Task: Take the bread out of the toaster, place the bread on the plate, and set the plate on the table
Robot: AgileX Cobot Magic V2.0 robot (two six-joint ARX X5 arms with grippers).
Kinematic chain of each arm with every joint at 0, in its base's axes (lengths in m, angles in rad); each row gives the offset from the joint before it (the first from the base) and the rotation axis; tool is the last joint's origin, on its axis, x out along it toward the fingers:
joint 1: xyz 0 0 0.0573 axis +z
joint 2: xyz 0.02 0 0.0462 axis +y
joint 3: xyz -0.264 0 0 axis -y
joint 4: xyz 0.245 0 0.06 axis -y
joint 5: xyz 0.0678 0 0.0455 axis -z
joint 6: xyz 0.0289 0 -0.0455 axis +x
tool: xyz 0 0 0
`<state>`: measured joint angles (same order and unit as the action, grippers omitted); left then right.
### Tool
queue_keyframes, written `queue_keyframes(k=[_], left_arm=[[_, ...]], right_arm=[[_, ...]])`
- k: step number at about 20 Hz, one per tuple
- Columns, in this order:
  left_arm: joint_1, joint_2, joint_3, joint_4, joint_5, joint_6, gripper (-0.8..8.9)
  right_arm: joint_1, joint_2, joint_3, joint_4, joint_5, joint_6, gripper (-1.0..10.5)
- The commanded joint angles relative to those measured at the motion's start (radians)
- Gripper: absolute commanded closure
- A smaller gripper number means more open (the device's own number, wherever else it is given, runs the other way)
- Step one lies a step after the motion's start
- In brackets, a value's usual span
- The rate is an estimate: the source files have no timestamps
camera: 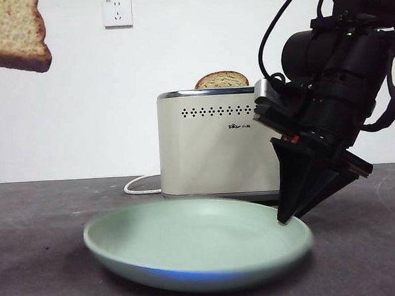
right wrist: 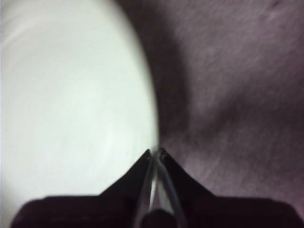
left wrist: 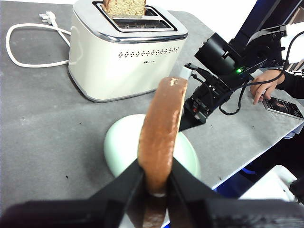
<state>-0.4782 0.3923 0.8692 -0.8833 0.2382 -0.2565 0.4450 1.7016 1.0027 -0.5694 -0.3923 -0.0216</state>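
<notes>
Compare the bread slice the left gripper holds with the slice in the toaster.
The bread is clamped in the left gripper, in the air above the plate; the second slice sits upright in the toaster slot. The bread shows fully out of the toaster; the second slice shows only its top above the chrome rim. Both are tan, speckled, brown-crusted.
</notes>
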Motion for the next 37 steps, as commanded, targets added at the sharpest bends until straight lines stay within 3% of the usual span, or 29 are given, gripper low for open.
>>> queue_keyframes(k=[1,8,12,14,19,24,27,30,33,34,35,37], left_arm=[[0.000,-0.003,-0.002,0.006,0.000,-0.011,8.22],[0.000,-0.002,-0.002,0.023,0.063,-0.063,8.22],[0.000,-0.001,-0.002,0.129,0.163,-0.136,8.22],[0.000,0.018,-0.002,0.160,0.163,-0.148,8.23],[0.000,0.188,-0.005,0.180,0.232,-0.132,8.23],[0.002,0.420,-0.005,0.283,0.319,-0.103,8.23],[0.003,0.545,-0.005,0.246,0.315,-0.038,8.23],[0.003,0.619,-0.005,0.289,0.292,-0.031,8.22],[0.003,0.678,-0.005,0.278,0.177,-0.031,8.10],[0.003,0.693,-0.005,0.271,0.183,-0.031,7.97],[0.002,0.705,-0.005,0.262,0.183,-0.032,6.95],[0.002,0.709,-0.005,0.257,0.182,-0.032,3.61]], right_arm=[[0.002,0.010,0.002,0.016,0.001,0.031,9.6],[0.015,-0.216,0.009,0.036,0.005,0.114,9.6],[0.050,-0.355,0.012,0.032,0.006,0.150,9.6],[0.092,-0.372,0.012,0.039,0.006,0.166,9.6],[0.218,-0.372,0.012,0.127,0.061,0.209,9.6],[0.256,-0.372,0.012,0.138,0.059,0.217,9.6],[0.256,-0.372,0.012,0.138,0.083,0.216,9.6],[0.256,-0.372,0.012,0.120,0.077,0.204,9.6],[0.257,-0.372,0.012,0.113,0.077,0.197,9.6],[0.257,-0.372,0.012,0.113,0.077,0.197,9.6],[0.257,-0.372,0.012,0.111,0.077,0.196,9.6],[0.257,-0.372,0.012,0.108,0.062,0.189,9.6]])
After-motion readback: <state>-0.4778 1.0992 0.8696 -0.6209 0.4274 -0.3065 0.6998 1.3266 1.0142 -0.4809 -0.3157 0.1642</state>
